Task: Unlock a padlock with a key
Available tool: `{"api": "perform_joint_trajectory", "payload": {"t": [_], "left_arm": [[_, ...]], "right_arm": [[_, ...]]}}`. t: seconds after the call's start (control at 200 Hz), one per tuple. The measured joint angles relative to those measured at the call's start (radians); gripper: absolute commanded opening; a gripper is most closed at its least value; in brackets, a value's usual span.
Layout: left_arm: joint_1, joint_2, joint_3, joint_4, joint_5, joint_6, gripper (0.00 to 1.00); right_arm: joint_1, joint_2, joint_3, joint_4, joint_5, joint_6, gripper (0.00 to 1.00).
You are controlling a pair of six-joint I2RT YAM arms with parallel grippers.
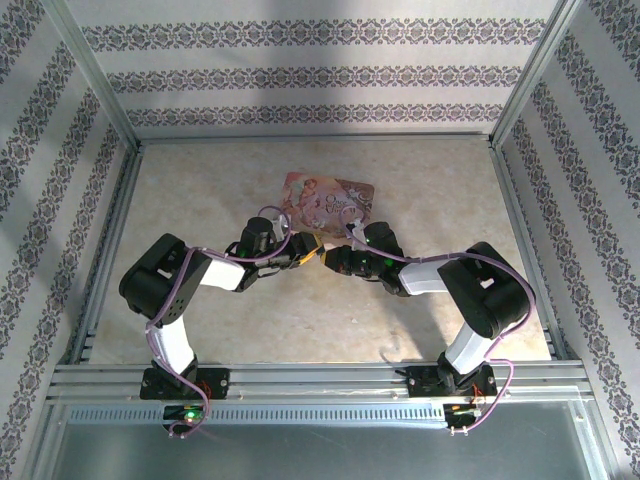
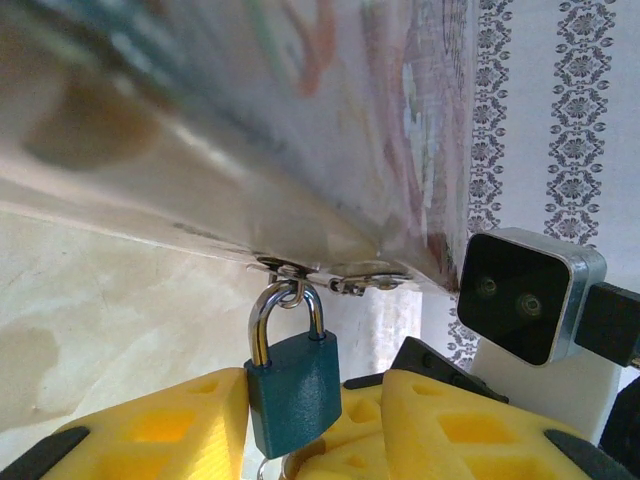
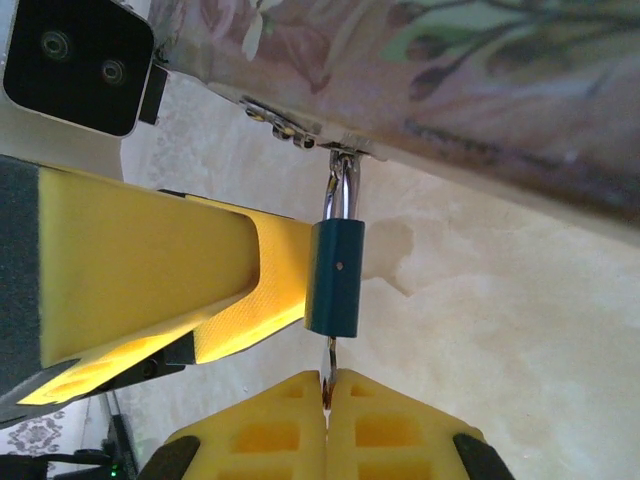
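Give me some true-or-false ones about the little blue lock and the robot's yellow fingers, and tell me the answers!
1. The padlock has a blue body. True.
2. The padlock lies flat on the table all by itself. False: it hangs by its silver shackle from the clasp of the pink tin.
3. The right fingers are pinched shut on the key. True.
4. The key is far away from the padlock. False: its tip is right at the bottom end of the padlock.
5. The left fingers are red. False: they are yellow, and the padlock sits between them.
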Motion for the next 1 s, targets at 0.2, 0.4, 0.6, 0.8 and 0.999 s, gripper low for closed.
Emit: {"api": "perform_joint_trajectory", "payload": {"t": [0.2,0.4,0.6,0.8,0.999], "left_arm": [[-0.007,0.014,0.003,0.026,-0.019,-0.014,0.38],[-0.014,0.025,0.003,0.060,-0.042,-0.049,0.39],[-0.020,0.041,-0.002,0.112,-0.058,-0.086,0.40],[-0.025,0.031,-0.028,0.142,-0.084,-0.111,0.40],[-0.026,0.005,-0.076,0.119,-0.112,-0.154,0.41]], "right_arm": [[0.000,-0.002,0.000,0.008,0.007,0.033,0.00],[0.000,-0.002,0.000,0.016,0.007,0.059,0.00],[0.000,-0.002,-0.002,0.029,0.014,0.083,0.00],[0.000,-0.002,-0.007,0.038,0.014,0.084,0.00],[-0.001,-0.002,-0.018,0.046,0.014,0.078,0.00]]}}
